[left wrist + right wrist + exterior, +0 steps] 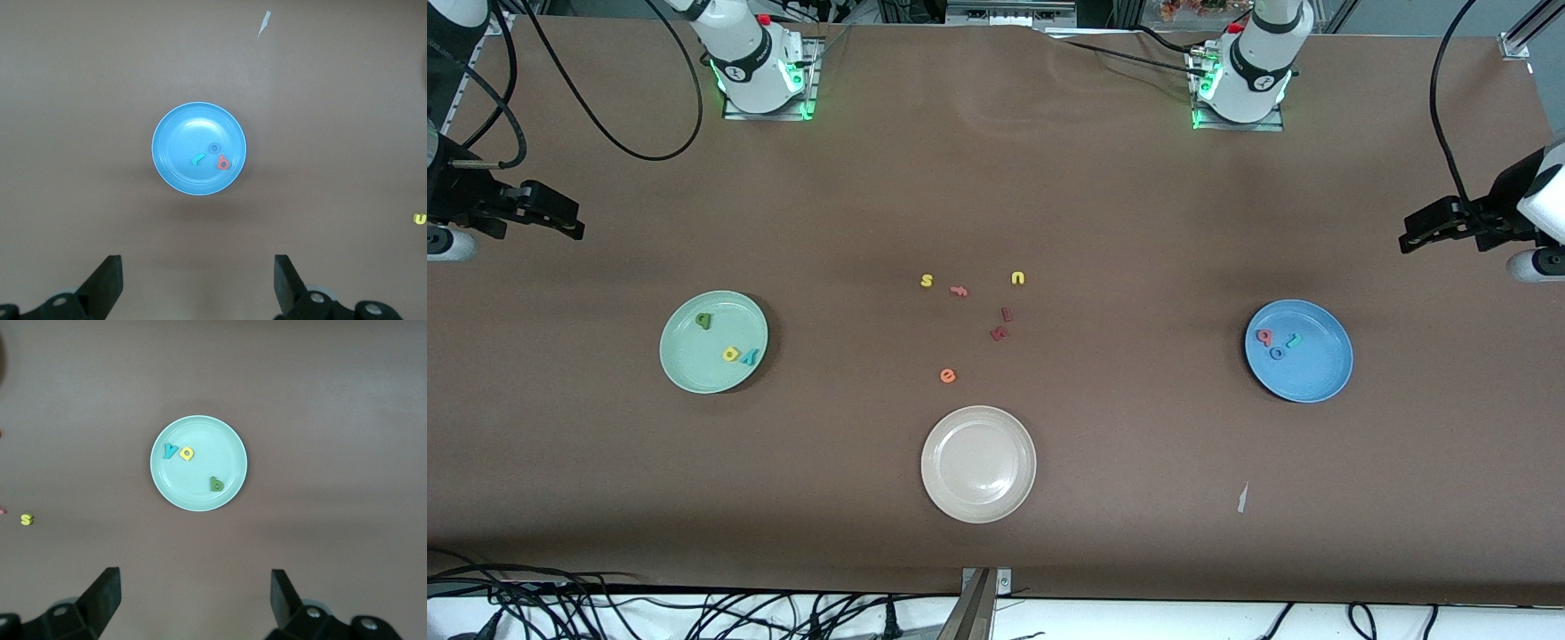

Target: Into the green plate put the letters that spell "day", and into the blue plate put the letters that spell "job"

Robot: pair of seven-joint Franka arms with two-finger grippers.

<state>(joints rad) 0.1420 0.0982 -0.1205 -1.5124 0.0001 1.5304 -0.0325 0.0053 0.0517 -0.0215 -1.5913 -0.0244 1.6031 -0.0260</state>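
Resting state: both arms are waiting high at the table's two ends, nothing in either grip.
Left gripper (197, 287): hanging above the table by the blue plate (1325, 378), jaws standing wide and empty.
Right gripper (193, 603): hanging above the table by the green plate (685, 369), jaws likewise spread wide and empty.
Letters that spell "day" (731, 354): lying inside the green plate; the yellow one and the teal "y" are touching near the rim nearest the front camera, the olive-green one sitting apart, farther from that camera.
Letters that spell "job" (1277, 341): lying close together inside the blue plate: pink, blue ring and teal hook.
Leftovers: the yellow "s" (927, 281), yellow "u" (1017, 278), orange "e" (948, 376) and dark red letters (1000, 325) are lying on the table between the plates; the beige plate (938, 484) is sitting empty.
Judgement: the sorting is looking finished.
Doing it well: keeping both grippers raised and clear, so that no letter is getting nudged out.
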